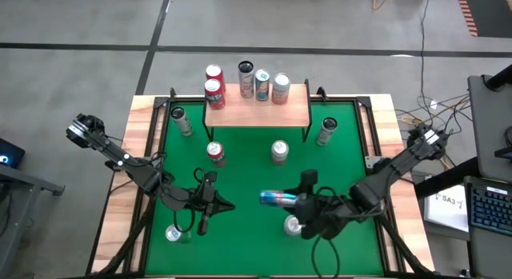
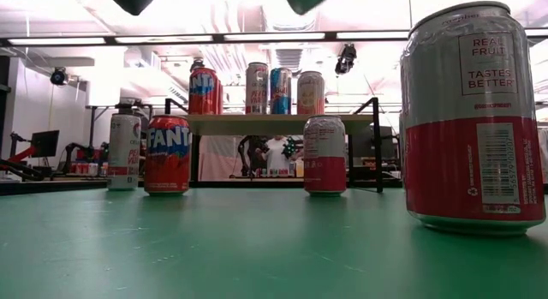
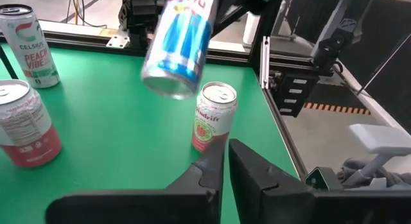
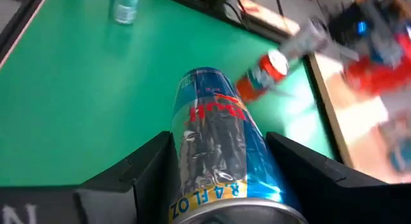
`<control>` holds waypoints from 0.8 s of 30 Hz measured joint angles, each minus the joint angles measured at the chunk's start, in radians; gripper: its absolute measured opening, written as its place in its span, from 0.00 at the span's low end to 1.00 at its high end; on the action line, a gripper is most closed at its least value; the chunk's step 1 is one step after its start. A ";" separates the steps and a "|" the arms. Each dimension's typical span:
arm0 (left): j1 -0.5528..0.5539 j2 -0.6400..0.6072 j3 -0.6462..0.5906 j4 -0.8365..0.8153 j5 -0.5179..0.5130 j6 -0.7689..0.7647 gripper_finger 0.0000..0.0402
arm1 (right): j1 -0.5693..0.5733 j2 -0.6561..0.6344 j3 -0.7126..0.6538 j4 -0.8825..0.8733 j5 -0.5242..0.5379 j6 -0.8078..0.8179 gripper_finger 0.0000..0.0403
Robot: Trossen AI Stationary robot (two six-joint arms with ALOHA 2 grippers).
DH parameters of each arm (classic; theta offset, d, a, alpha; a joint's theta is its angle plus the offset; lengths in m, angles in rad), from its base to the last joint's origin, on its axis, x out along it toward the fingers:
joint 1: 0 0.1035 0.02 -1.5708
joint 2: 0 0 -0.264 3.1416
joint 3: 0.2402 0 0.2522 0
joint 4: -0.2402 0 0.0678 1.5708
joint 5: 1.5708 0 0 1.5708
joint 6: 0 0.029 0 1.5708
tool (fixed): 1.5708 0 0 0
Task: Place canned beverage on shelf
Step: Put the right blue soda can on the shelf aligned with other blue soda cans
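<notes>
- In the right wrist view the far side of the table is blurred, so I cannot read the things there.
- My right gripper [image 1: 298, 201] is clamped on a blue can [image 1: 276, 198], lifted and lying sideways over the front middle of the green table [image 1: 248, 163].
- My left gripper [image 1: 226, 204] has its fingers together and holds nothing, near the front left.
- The shelf [image 1: 258, 109] stands at the back edge and carries five cans.
- Other cans stand around on the table.
</notes>
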 joint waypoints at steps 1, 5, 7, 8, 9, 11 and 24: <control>0.000 0.000 0.000 0.000 0.000 0.006 0.04 | -0.008 0.010 0.000 0.023 -0.001 -0.039 0.56; 0.000 0.003 0.000 0.006 0.001 0.044 0.13 | -0.040 0.056 0.005 0.049 0.005 -0.128 0.56; 0.000 0.009 -0.001 0.019 0.001 0.064 0.20 | -0.055 0.081 0.006 0.049 0.005 -0.148 0.56; 0.000 0.014 -0.001 0.031 0.001 0.077 0.24 | -0.061 0.090 0.007 0.050 0.005 -0.159 0.56; 0.000 0.020 -0.001 0.037 0.001 0.091 0.28 | -0.066 0.100 0.007 0.053 0.004 -0.168 0.56; 0.001 0.038 -0.001 0.048 0.000 0.120 0.37 | -0.075 0.120 0.013 0.065 0.003 -0.192 0.56; 0.037 0.191 -0.001 0.106 -0.180 0.246 0.79 | -0.106 0.220 0.112 0.098 -0.056 -0.310 0.56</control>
